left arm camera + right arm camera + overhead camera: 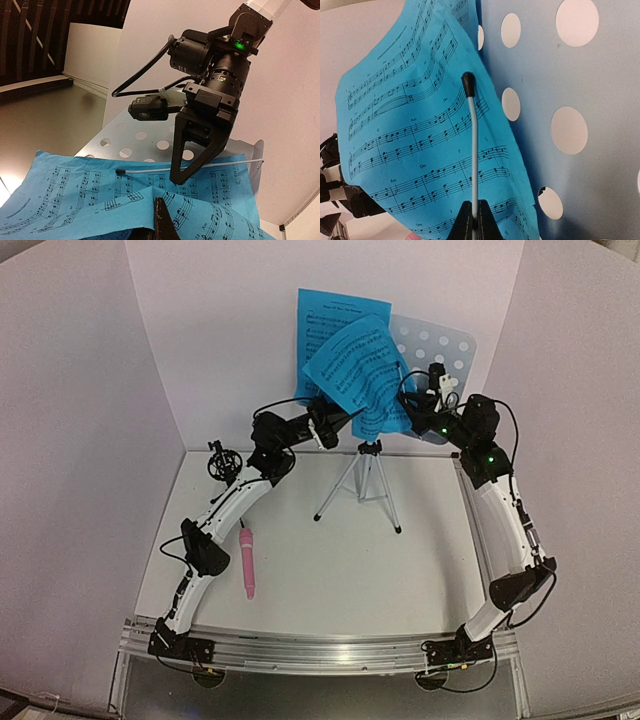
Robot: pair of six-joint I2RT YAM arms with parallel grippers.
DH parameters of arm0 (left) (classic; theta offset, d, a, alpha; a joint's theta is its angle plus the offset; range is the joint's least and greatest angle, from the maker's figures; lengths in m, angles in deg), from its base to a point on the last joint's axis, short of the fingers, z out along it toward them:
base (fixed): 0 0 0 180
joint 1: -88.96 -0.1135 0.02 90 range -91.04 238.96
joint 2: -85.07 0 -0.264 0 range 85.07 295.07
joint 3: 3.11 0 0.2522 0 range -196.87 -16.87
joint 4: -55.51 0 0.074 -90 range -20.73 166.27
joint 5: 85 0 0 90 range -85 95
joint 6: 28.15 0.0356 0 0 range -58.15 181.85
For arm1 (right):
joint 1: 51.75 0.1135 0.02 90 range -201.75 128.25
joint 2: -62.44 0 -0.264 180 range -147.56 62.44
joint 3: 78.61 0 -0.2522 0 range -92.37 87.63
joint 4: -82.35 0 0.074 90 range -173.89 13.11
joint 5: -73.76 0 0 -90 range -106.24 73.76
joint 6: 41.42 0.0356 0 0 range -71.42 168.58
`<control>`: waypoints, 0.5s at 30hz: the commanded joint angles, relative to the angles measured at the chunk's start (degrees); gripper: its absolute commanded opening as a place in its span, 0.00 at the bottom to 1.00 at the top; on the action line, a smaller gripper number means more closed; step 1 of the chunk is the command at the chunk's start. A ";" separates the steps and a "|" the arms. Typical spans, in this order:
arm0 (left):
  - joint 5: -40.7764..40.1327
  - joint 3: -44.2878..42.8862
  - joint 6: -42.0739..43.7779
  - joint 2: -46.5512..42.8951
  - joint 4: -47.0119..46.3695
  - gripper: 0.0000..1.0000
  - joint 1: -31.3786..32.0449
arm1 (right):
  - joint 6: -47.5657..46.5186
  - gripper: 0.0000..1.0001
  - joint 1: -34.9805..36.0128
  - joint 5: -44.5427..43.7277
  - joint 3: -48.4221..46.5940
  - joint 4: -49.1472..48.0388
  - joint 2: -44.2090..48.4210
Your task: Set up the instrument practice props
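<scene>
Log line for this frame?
left tool: grips curled bright-blue sheet-music page | right tool: pinches thin white wire page-holder | slim pink microphone: on table

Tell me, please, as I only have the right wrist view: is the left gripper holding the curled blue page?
Observer: Yes, the left gripper appears to pinch the curled page at its lower edge.
Operator: Where does the wire in my right gripper lead?
Observer: Past your grip, it runs to the music stand at its side edge.
Operator: And the microphone?
Observer: The pink microphone lies on the table beside the left arm, apart from the black mic holder.
</scene>
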 commanded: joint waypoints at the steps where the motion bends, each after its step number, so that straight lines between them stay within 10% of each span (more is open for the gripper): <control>1: -0.74 -1.44 1.29 0.44 -1.86 0.00 0.06 | -0.06 0.14 0.73 1.43 1.15 -0.60 2.35; 15: 0.70 0.43 2.45 -0.33 -2.22 0.00 0.06 | 4.88 0.47 0.72 4.07 -5.65 -0.65 4.10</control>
